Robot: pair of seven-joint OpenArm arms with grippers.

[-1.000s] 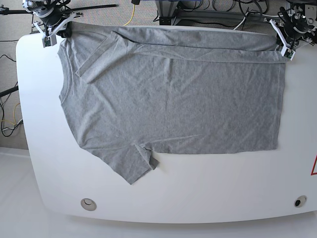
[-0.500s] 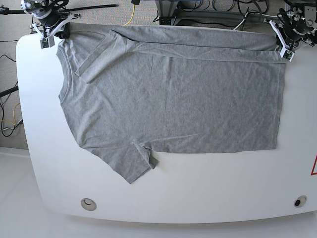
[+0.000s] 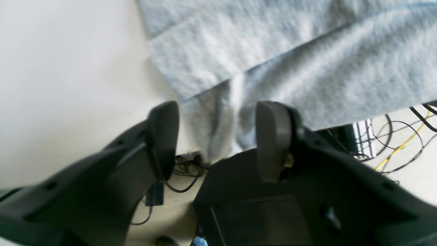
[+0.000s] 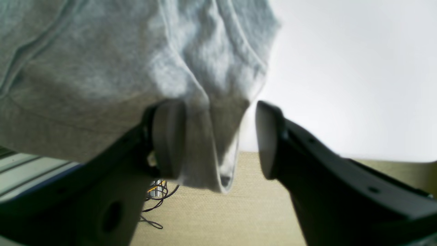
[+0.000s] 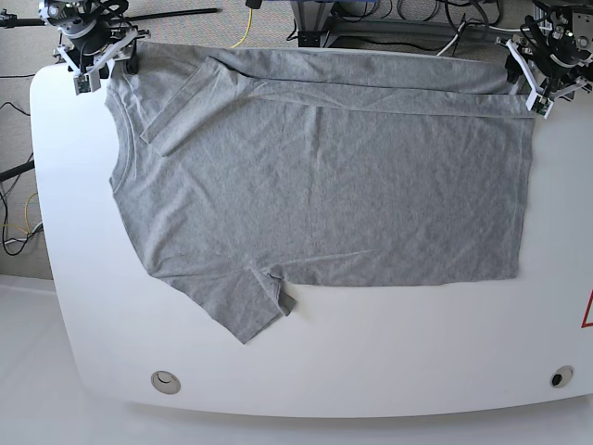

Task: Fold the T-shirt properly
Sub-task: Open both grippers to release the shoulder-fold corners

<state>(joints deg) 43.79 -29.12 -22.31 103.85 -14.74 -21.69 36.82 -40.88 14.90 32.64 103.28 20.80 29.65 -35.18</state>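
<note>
White table, plain grey T-shirt

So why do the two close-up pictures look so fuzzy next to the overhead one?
Left wrist view: T-shirt soft, left gripper blurred by closeness. Right wrist view: cloth hazy, table washed out white. Base view: evenly lit, sharp, wrinkles plain.

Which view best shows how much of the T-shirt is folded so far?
The base view: the whole T-shirt lies spread on the table, with only its far edge and sleeve folded over. Each wrist view shows just a bunched corner hanging between open fingers.
</note>
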